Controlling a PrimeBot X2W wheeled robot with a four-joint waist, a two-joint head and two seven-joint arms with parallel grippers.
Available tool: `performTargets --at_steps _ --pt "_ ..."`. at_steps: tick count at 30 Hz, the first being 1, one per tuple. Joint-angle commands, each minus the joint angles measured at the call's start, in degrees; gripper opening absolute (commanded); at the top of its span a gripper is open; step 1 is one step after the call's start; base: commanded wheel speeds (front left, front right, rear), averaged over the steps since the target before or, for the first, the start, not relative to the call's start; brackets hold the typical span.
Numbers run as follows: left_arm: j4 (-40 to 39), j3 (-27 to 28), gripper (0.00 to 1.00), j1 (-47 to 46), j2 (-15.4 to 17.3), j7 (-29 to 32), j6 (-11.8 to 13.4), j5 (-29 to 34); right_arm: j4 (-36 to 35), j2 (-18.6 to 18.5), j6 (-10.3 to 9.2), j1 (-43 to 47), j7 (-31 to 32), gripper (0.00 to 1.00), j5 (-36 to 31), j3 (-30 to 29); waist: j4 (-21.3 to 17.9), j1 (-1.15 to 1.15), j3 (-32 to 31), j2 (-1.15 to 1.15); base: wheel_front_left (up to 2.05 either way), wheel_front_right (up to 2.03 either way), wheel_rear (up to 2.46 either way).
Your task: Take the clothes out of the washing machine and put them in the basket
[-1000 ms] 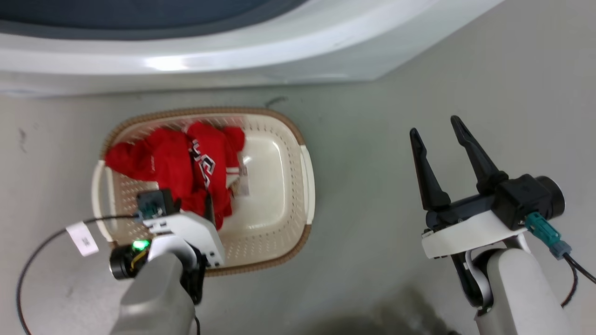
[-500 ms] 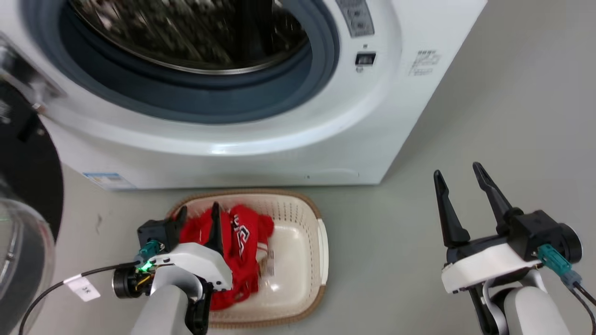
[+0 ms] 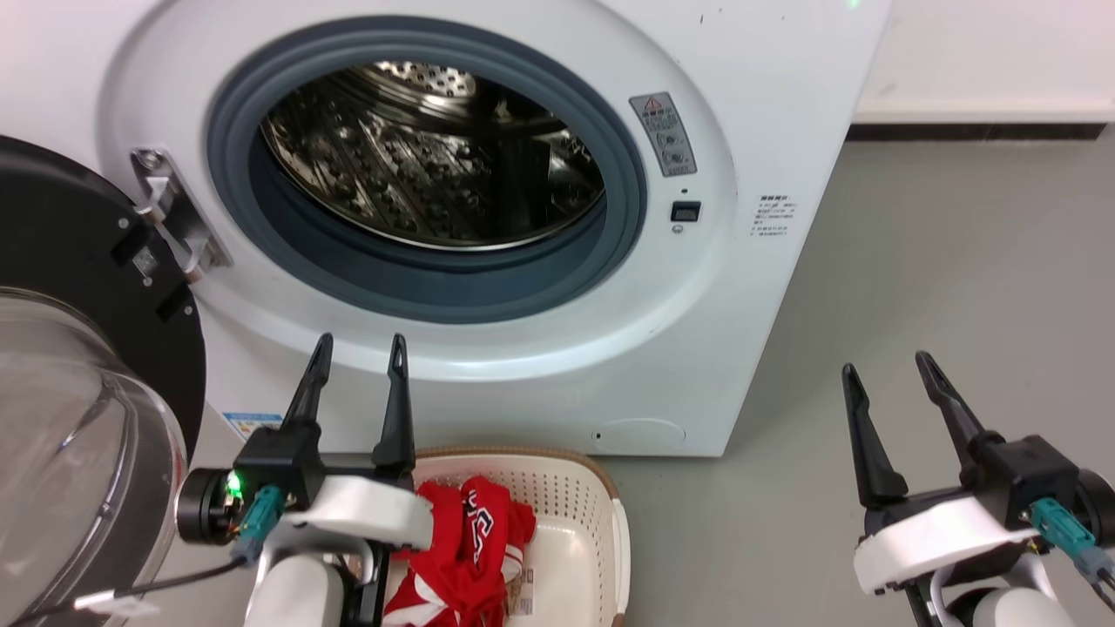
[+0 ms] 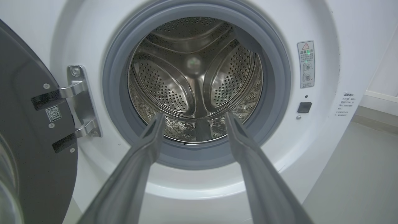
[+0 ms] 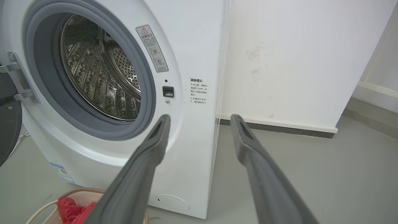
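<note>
I am holding my left claw (image 3: 361, 341) spread and empty above the red garment (image 3: 466, 549), lying in the cream basket (image 3: 620, 540) before the washing machine (image 3: 766, 104); my right claw (image 3: 884, 366) is gaping too.

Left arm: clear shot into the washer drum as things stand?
Probably yes. The washing machine door is swung wide to the robot's left, the drum mouth looks unobstructed, and the left gripper is open, pointing straight at it with nothing between.
</note>
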Motion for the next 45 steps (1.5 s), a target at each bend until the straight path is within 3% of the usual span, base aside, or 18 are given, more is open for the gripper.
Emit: performTargets --at_steps 1,9,32,33,45 --pt "-1.50 0.00 1.00 2.19 0.63 -0.14 0.17 0.77 -0.64 0.02 -0.04 1.58 0.45 1.00 -0.03 -0.24 0.20 0.01 -2.20 0.00 0.00 0.00 0.00" --pt "-3.56 -0.42 1.00 8.69 1.44 -0.06 0.68 1.58 -2.11 0.02 -0.03 5.37 1.63 1.00 0.43 -0.04 0.28 0.01 -5.29 0.00 0.00 0.00 0.00" --pt "-5.25 -1.06 1.00 10.51 2.74 1.20 1.49 0.30 -1.35 0.02 -0.04 7.25 1.99 1.00 1.97 0.49 0.28 0.01 -6.23 0.00 0.00 0.00 0.00" --pt "-5.01 -1.08 0.00 9.80 2.65 1.05 1.44 0.50 -1.47 0.00 0.00 6.83 2.24 0.00 1.97 0.50 0.28 0.01 -6.23 0.00 0.00 0.00 0.00" --pt "-3.01 1.04 0.00 8.80 2.10 4.27 0.04 -11.67 0.87 -0.78 0.00 5.67 3.02 0.00 15.78 0.46 0.29 0.02 -6.07 0.00 0.00 0.00 0.00"
